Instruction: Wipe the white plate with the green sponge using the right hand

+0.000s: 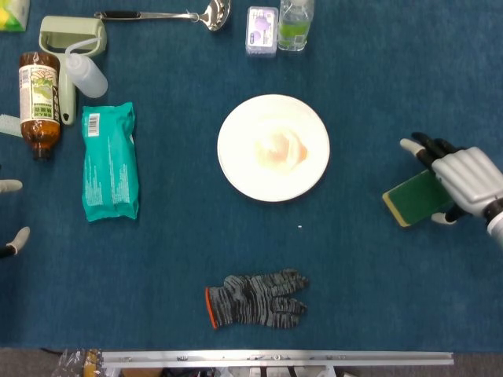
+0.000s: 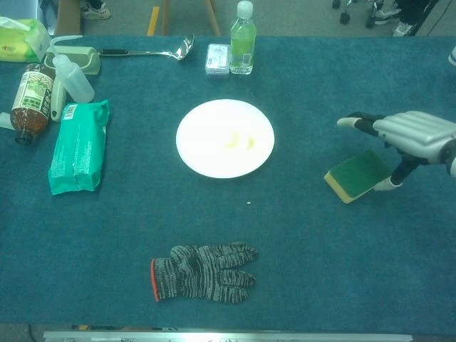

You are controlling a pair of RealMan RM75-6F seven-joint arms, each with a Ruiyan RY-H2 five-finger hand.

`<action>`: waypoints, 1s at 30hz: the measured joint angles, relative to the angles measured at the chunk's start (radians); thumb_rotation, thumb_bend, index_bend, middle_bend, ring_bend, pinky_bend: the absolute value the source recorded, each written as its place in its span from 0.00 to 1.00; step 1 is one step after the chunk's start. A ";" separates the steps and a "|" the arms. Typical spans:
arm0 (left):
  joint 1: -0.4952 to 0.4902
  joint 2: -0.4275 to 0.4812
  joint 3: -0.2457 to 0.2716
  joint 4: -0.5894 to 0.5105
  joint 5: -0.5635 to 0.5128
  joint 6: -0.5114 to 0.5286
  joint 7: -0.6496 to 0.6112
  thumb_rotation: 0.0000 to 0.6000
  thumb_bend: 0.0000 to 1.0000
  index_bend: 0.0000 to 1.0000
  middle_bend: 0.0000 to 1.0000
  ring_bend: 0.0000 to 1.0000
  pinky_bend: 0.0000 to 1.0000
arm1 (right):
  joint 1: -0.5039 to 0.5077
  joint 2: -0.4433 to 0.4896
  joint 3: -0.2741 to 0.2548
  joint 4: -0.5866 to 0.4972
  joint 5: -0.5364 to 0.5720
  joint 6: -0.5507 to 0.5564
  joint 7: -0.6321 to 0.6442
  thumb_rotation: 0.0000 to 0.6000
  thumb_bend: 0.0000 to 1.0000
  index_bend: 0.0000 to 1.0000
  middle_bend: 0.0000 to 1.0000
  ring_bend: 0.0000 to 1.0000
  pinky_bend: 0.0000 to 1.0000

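The white plate (image 1: 236, 169) (image 2: 199, 153) lies at the table's middle with a yellowish smear in its centre. Far to its right the green sponge (image 1: 416, 198) (image 2: 356, 174), yellow along its edge, lies flat on the blue cloth. My right hand (image 1: 464, 177) (image 2: 410, 132) hovers over the sponge's right end with its fingers stretched out above it and its thumb beside the sponge's near corner; it does not grip the sponge. Only two fingertips of my left hand (image 1: 9, 212) show at the left edge of the head view, apart and holding nothing.
A grey knitted glove (image 1: 255, 300) (image 2: 203, 273) lies near the front edge. At the left lie a teal wipes pack (image 1: 110, 161), a brown bottle (image 1: 39, 102) and a squeeze bottle (image 1: 85, 72). A ladle (image 1: 165, 14), a small box (image 1: 262, 30) and a water bottle (image 2: 242, 39) line the back.
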 measured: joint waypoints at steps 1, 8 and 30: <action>0.000 0.000 -0.001 0.001 0.006 0.008 -0.003 1.00 0.21 0.31 0.14 0.03 0.23 | -0.007 0.004 0.004 -0.004 -0.011 0.019 0.004 1.00 0.00 0.00 0.00 0.12 0.38; -0.005 0.000 -0.019 0.001 0.061 0.095 -0.007 1.00 0.21 0.32 0.14 0.08 0.26 | -0.079 0.052 0.019 -0.045 -0.091 0.188 0.014 1.00 0.00 0.00 0.06 0.12 0.39; -0.026 0.036 -0.056 -0.081 0.100 0.181 0.087 1.00 0.21 0.32 0.14 0.08 0.26 | -0.411 0.165 -0.026 -0.099 -0.143 0.509 0.055 1.00 0.00 0.05 0.15 0.12 0.38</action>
